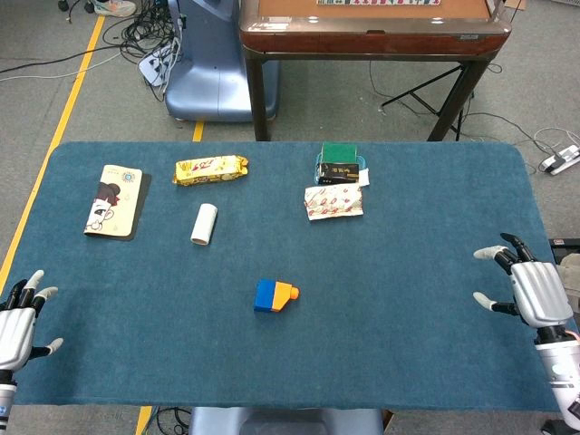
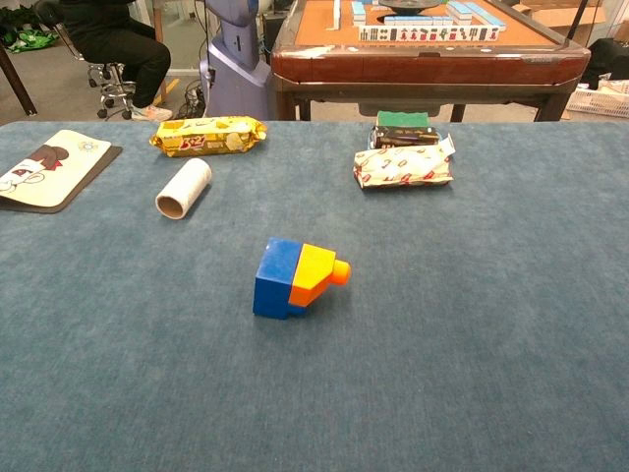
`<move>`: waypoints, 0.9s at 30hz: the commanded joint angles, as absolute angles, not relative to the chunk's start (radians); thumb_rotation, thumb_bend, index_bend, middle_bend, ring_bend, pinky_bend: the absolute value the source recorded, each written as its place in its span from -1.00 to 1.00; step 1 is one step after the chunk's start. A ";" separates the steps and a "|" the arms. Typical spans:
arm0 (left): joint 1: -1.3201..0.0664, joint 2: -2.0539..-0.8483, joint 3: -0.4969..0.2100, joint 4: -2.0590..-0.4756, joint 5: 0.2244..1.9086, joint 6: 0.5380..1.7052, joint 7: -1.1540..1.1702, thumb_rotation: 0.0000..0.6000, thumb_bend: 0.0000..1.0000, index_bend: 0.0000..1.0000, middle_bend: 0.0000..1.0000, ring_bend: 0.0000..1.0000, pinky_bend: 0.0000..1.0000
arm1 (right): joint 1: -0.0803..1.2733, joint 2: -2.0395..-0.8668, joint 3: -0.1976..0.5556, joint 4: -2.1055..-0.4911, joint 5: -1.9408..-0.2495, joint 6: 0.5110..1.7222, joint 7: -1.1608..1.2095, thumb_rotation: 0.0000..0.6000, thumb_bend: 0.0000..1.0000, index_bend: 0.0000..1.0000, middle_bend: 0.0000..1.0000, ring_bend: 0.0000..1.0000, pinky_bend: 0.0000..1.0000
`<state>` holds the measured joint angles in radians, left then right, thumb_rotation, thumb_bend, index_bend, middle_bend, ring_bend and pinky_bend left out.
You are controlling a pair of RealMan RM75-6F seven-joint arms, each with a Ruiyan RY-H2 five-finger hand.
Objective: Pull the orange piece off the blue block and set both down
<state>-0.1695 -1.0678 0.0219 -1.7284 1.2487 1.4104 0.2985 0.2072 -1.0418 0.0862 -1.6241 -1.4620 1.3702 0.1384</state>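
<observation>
Table [image 1: 435, 299]: a broad top covered in dark teal cloth with a short felt-like nap, rounded at the far corners. All other items are carried on it.

Right hand [image 1: 530, 288]: seen at the table's 4 o'clock edge in the head view only. Pale grey shell, dark fingers tipped white. The fingers are spread and nothing is held.

Left hand [image 1: 20, 317]: seen at the 8 o'clock edge, head view only. Same build, fingers apart, nothing held.

Booklet [image 1: 114, 200]: flat, cream, printed with a cartoon figure, laid at 10 o'clock.

Biscuit pack [image 2: 207, 136]: long yellow glossy wrapper, at 11 o'clock.

Wrapped packet [image 2: 403, 165]: crinkled white-and-red foil, at 1 o'clock, just in front of a small dark box [image 2: 405, 136] with a green pad [image 2: 403, 119] on top.

Tube [image 2: 184, 187]: short white cylinder, hollow, on its side near 10 o'clock.

Blue block [image 2: 276, 277]: smooth hard plastic, squarish, lying slightly nearside of the table's centre, well apart from both hands.

Orange piece [image 2: 316, 271]: smooth plastic with a sloped face and a round stud pointing to 3 o'clock; it is plugged into the blue block's right side.

Handling note: the task is judged not yet begun. The blue block would best be pinned by the left hand and the orange piece taken by the right, then drawn straight toward 3 o'clock, without twisting, since smooth plastic may slip.
</observation>
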 commanded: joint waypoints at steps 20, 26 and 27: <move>-0.456 -1.153 -0.136 -1.927 1.220 1.000 0.107 1.00 -1.00 -0.92 0.75 0.84 1.00 | 0.220 -1.039 0.104 -1.608 -1.478 1.366 0.185 1.00 -1.00 -0.26 -0.27 -0.20 -0.03; -0.576 -1.265 -0.157 -1.891 1.152 0.880 0.167 1.00 -1.00 -0.75 0.92 1.00 1.00 | 0.217 -1.050 0.100 -1.592 -1.483 1.368 0.201 1.00 -1.00 -0.26 -0.27 -0.20 0.00; -0.600 -1.286 -0.160 -1.880 1.131 0.858 0.184 1.00 -1.00 -0.74 0.93 1.00 1.00 | 0.217 -1.053 0.100 -1.587 -1.483 1.367 0.205 1.00 -1.00 -0.26 -0.27 -0.20 0.00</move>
<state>-0.5595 -1.2474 -0.1468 -1.8963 1.1666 0.8984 0.1539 0.2177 -1.0503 0.1004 -1.5904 -1.4831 1.3673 0.2017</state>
